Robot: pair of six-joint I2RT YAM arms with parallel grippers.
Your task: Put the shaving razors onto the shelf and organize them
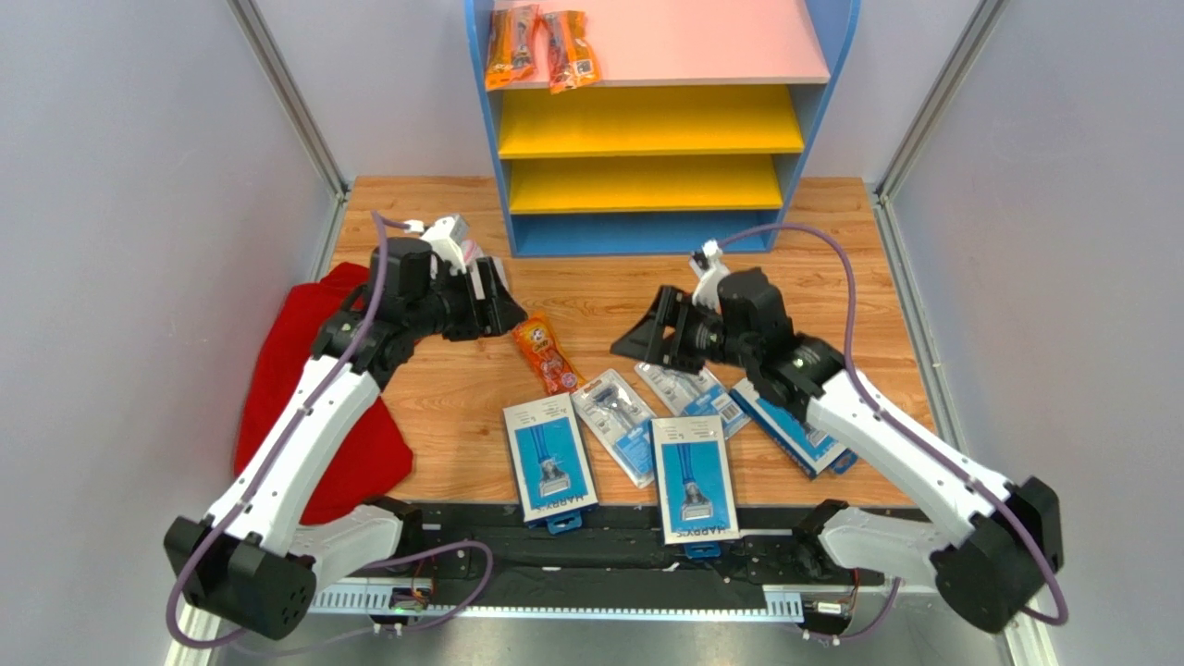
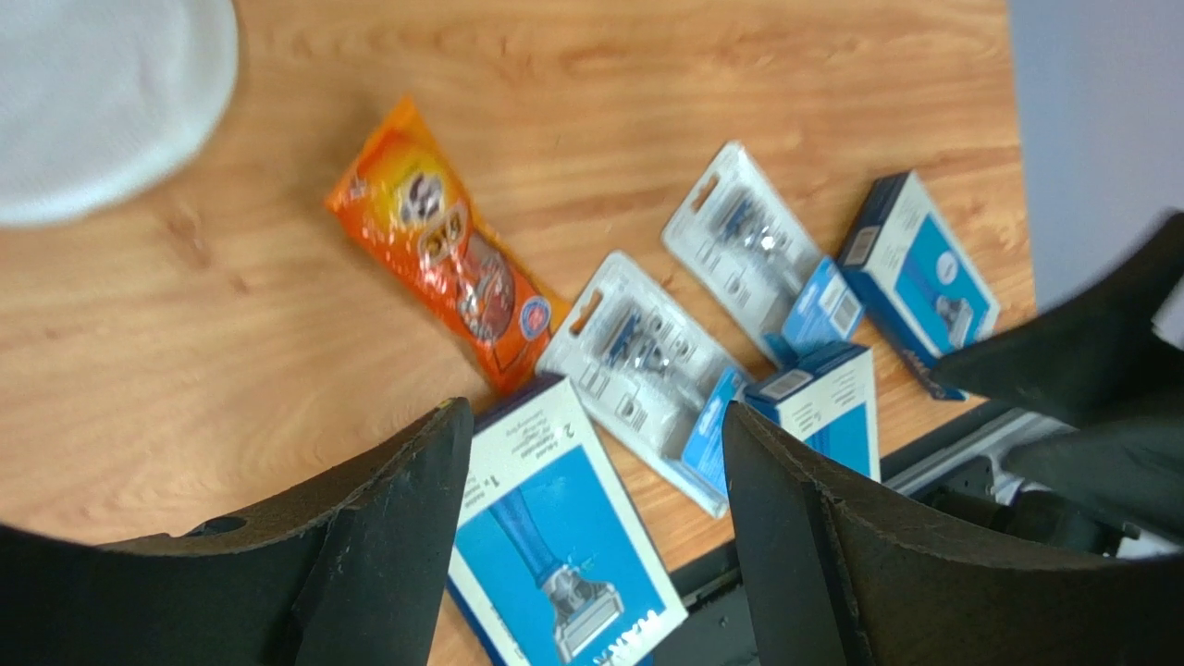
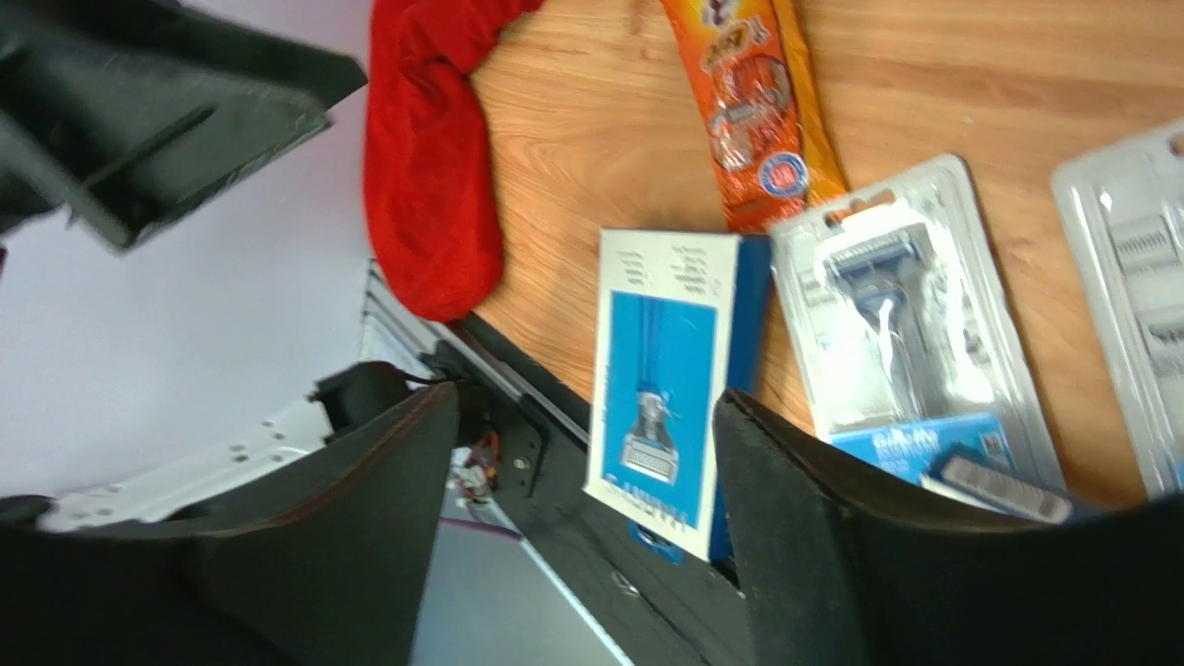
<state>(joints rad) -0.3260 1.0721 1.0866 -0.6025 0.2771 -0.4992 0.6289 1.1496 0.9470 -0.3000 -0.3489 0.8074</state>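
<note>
Five shaving razors (image 1: pixel 691 479) flat on the table (image 1: pixel 848 229) before the shelf (image 1: pixel 646 125).

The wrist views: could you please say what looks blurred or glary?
Left wrist view: the black fingers and a white rounded blob are out of focus. Right wrist view: black fingers blurred too, glare on the clear-plastic pale razor pack.

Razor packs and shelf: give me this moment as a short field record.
shaving razors: five, flat on the table, none shelved
shelf: two snack packets on its pink top board
third snack packet: on the table, beside the razors
left end effector: open, holding nothing
right end effector: open, holding nothing
red cloth: table's left side
</note>
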